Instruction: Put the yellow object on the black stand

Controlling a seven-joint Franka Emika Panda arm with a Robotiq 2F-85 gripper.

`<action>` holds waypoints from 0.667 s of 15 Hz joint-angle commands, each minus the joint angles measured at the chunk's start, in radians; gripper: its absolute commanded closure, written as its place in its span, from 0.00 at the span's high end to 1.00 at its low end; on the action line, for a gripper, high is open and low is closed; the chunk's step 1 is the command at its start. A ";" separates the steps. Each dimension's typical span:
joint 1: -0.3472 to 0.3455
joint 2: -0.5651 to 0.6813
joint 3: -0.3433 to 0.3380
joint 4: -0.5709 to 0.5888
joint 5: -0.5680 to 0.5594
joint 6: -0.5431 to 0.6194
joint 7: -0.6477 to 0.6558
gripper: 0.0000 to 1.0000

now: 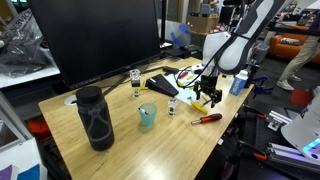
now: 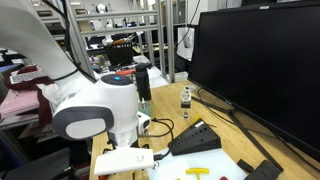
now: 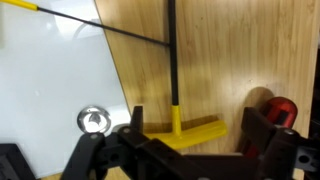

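The yellow object (image 3: 185, 131) is a slim yellow bar with a thin black shaft running away from its middle. It lies flat on the wooden table and also shows in an exterior view (image 2: 200, 172). My gripper (image 3: 195, 128) is open and low over the table, one finger on each side of the bar, with a gap on both sides. In an exterior view my gripper (image 1: 209, 95) hides the bar. The black stand (image 1: 160, 85) is a wedge-shaped piece toward the table's middle, seen in both exterior views (image 2: 195, 139).
A red-handled screwdriver (image 1: 207, 118) lies close by my right finger (image 3: 279, 108). A white board (image 3: 50, 90) carries a small silver cap (image 3: 93, 120). A teal cup (image 1: 147, 115), a black water bottle (image 1: 94, 118), small bottles (image 1: 135, 82) and a big monitor (image 1: 100, 40) are on the table.
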 commanded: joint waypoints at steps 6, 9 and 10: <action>-0.048 0.020 0.057 -0.019 0.033 0.078 -0.015 1.00; -0.055 0.035 0.081 -0.016 0.043 0.091 -0.015 1.00; -0.058 0.042 0.087 -0.016 0.040 0.096 -0.014 1.00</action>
